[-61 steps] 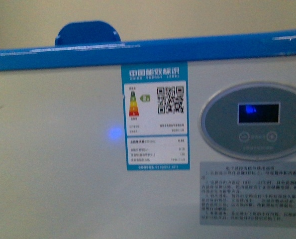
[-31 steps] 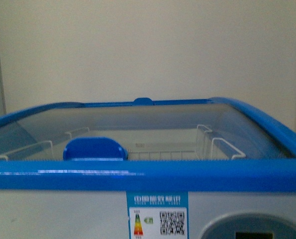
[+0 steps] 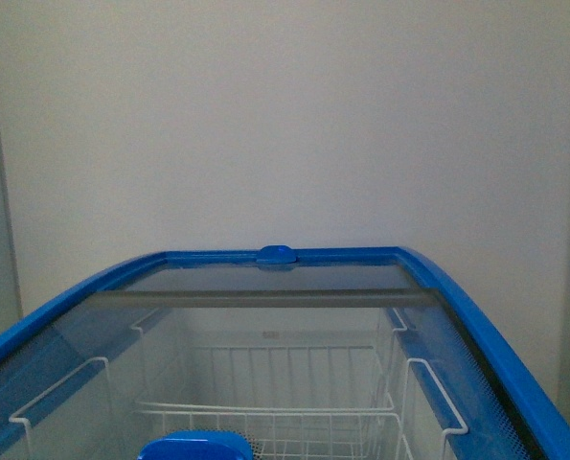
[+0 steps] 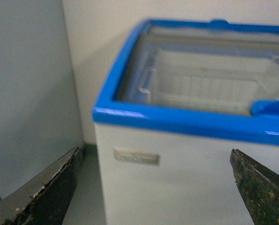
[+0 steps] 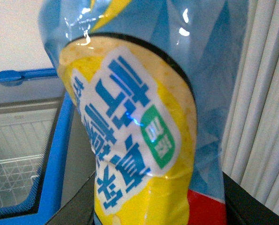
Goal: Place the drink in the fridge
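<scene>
The fridge [image 3: 514,355] is a white chest freezer with a blue rim, a glass sliding lid and white wire baskets [image 3: 265,412] inside; it fills the lower front view. It also shows in the left wrist view [image 4: 177,122] and at the edge of the right wrist view [image 5: 55,154]. My right gripper [image 5: 158,206] is shut on the drink [image 5: 134,117], whose light-blue and yellow label fills that view. My left gripper [image 4: 153,187] is open and empty in front of the fridge's white front wall. Neither arm shows in the front view.
A plain pale wall [image 3: 285,125] stands behind the fridge. A grey cabinet side [image 4: 26,93] stands close to the fridge's left. A blue lid handle [image 3: 196,446] sits at the near rim. White vertical slats [image 5: 266,93] hang at the right.
The front view has risen from the fridge's front panel with its energy label to above the rim, looking down through the glass lid at the baskets.
</scene>
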### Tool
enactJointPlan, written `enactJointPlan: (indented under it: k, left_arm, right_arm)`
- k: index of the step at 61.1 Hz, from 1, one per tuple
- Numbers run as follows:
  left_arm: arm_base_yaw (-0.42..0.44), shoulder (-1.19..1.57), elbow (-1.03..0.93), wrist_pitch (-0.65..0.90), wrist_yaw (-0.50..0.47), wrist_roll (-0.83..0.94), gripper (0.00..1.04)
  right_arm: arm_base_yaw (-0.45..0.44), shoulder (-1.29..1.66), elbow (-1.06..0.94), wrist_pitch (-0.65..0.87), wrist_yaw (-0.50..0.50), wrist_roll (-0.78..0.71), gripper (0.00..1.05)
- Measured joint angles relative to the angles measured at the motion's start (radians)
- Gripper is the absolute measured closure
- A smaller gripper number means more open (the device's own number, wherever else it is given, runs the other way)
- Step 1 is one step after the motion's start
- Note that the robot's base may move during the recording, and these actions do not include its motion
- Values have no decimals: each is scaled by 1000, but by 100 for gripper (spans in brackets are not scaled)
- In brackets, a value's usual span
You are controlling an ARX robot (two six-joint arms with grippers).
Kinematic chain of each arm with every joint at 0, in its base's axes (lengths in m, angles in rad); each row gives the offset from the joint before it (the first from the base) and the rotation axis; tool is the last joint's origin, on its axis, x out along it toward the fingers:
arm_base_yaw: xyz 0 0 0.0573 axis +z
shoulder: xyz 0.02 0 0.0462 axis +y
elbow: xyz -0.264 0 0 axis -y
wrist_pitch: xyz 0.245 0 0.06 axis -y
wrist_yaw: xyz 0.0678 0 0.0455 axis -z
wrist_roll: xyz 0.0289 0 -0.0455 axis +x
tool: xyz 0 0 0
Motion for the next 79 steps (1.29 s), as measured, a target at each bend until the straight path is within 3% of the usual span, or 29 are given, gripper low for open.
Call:
enactJointPlan:
  k: [5, 11, 16, 19, 22, 29, 34, 46, 62, 79]
  left_arm:
    - [42, 101, 26, -13, 70, -90, 8]
    - [102, 410, 79, 242, 211, -153, 8]
    - [67, 692, 203, 485, 382, -32, 8]
    - [44, 826, 289, 555, 475, 70, 8]
    - [18, 935, 378, 548, 567, 175, 8]
    - [-47, 1107, 569, 311, 795, 526, 8]
    - [-68, 1184, 674, 115, 816, 764, 8]
    - [-79, 1297, 766, -142, 826, 1096, 8]
    - [-137, 1355, 826, -173, 845, 1160, 8]
    - [-171, 1442, 847, -77, 823, 1159, 8]
  right_arm:
    - [0, 0, 0, 0, 1, 0, 62]
    - [0, 0, 0, 0, 0, 0, 62]
    - [0, 0, 0, 0, 0, 0, 62]
    - [0, 0, 0, 0, -1, 0, 62]
    - [0, 0, 0, 0, -1, 0, 62]
    - [0, 0, 0, 0, 0, 0, 62]
    - [0, 0, 0, 0, 0, 0, 62]
    - [0, 0, 0, 0, 0, 0, 62]
    - [0, 0, 0, 0, -1, 0, 62]
    - [0, 0, 0, 0, 0, 0, 62]
